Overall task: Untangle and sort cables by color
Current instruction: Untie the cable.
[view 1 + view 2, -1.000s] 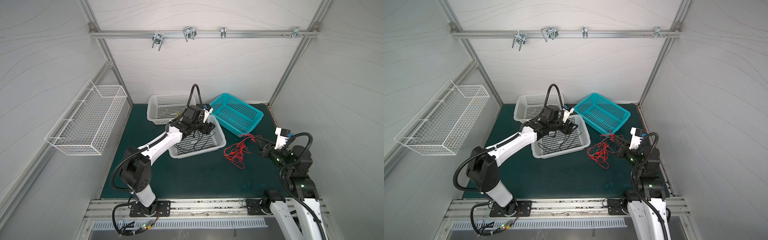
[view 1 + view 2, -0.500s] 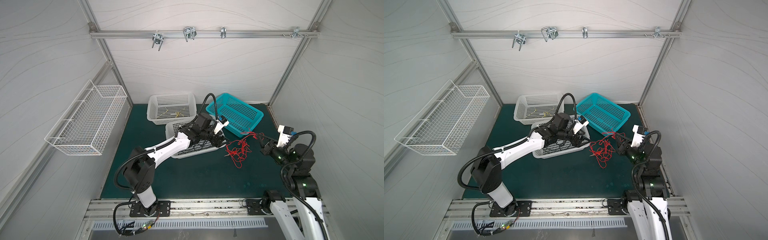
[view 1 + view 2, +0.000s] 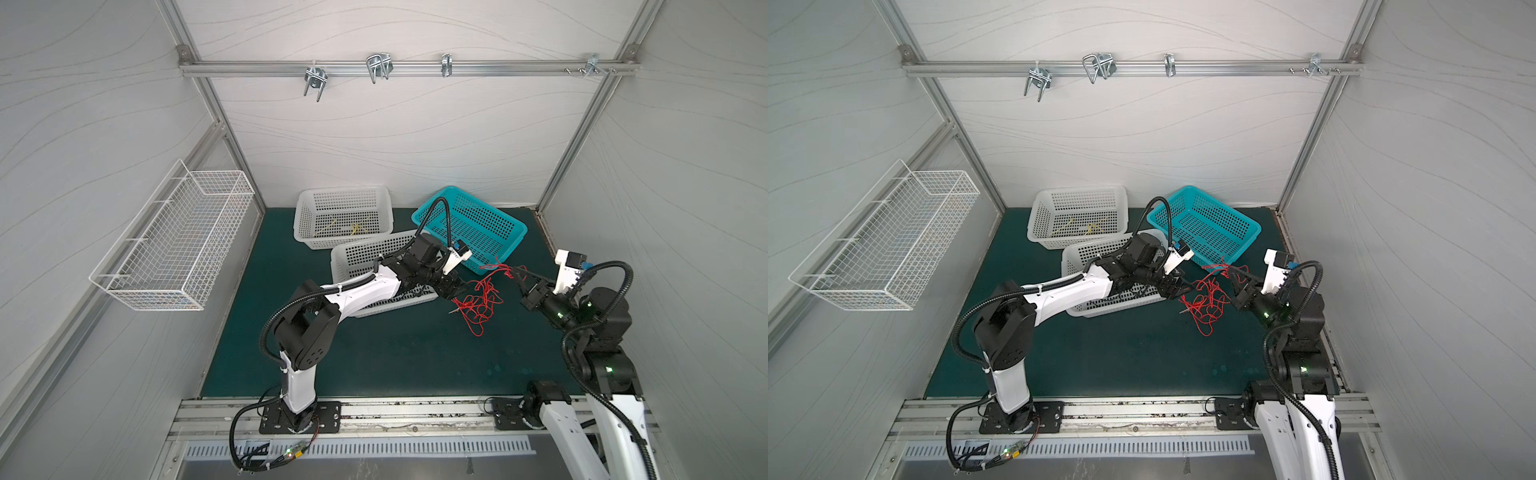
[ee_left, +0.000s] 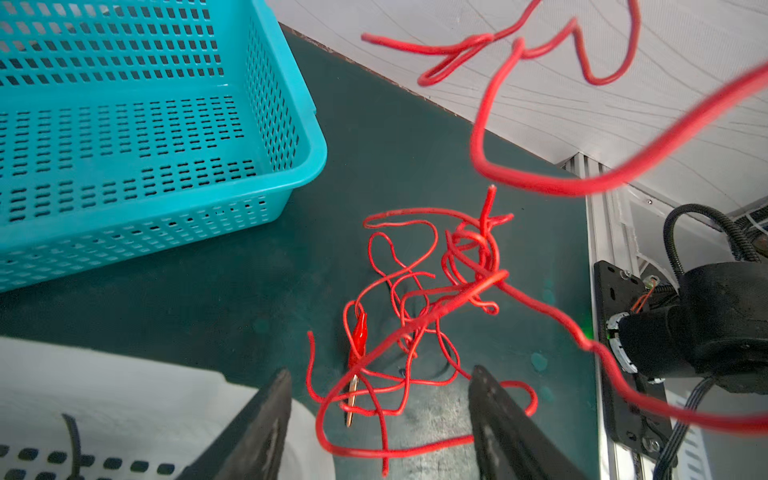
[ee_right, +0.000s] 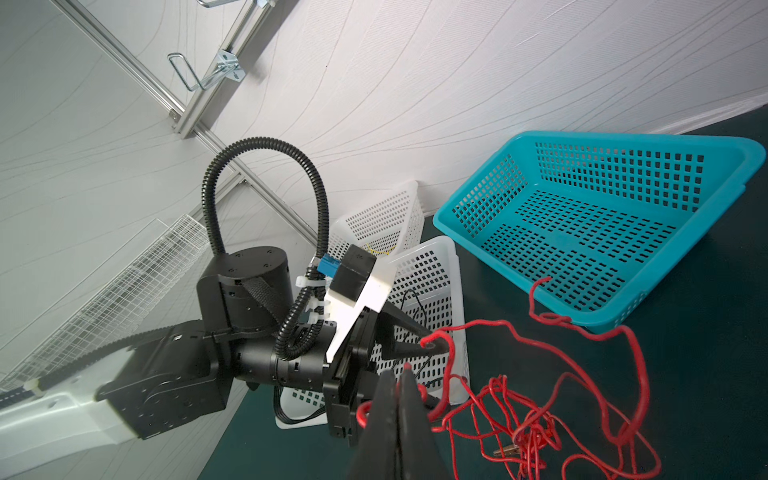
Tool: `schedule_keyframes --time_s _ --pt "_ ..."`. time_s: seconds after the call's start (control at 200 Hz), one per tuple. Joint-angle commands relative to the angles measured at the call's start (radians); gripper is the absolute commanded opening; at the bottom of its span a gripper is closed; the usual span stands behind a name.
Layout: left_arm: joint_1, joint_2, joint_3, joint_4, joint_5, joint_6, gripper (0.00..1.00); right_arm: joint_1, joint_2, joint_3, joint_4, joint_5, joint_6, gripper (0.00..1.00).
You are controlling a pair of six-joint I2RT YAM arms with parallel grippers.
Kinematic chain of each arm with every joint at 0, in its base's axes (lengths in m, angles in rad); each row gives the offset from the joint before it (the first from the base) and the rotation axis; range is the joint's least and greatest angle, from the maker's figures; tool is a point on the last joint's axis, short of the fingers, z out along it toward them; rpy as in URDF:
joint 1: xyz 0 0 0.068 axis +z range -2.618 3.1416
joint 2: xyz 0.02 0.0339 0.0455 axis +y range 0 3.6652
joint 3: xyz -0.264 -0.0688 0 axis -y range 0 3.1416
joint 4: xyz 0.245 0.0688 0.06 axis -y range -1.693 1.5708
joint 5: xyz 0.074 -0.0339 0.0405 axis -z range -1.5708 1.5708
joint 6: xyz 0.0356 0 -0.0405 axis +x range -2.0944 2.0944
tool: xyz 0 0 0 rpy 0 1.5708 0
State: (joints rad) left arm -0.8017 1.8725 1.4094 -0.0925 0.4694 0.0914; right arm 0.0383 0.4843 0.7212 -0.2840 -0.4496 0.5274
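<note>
Red cables (image 3: pixel 478 301), tangled, are lying on the counter (image 3: pixel 374 353) near the teal basket (image 3: pixel 505 251), the clenched right tool (image 5: pixel 397 376) is holding one strand up, seemingly so the released left tool (image 4: pixel 380 372) can work loops apart.

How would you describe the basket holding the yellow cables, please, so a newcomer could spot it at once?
On the green mat, look to the back wall. The white basket sits against it, behind a second white basket and left of the teal basket. It alone holds yellow cables.
</note>
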Motion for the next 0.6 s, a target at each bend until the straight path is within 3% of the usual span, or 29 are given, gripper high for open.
schedule_keyframes --time_s 0.0,0.21,0.505,0.595 --pt "-0.024 0.035 0.07 0.048 -0.003 0.02 0.65 0.005 -0.019 0.034 0.051 -0.021 0.011 0.0" --pt "-0.035 0.068 0.094 0.039 0.032 0.016 0.49 0.003 -0.038 0.04 0.055 -0.02 0.019 0.0" --pt "-0.04 0.052 0.116 0.025 0.044 -0.003 0.0 0.002 -0.044 0.039 0.004 0.041 0.007 0.0" --pt "-0.042 0.032 0.146 0.004 0.033 -0.03 0.0 0.004 -0.043 0.039 -0.044 0.094 -0.009 0.0"
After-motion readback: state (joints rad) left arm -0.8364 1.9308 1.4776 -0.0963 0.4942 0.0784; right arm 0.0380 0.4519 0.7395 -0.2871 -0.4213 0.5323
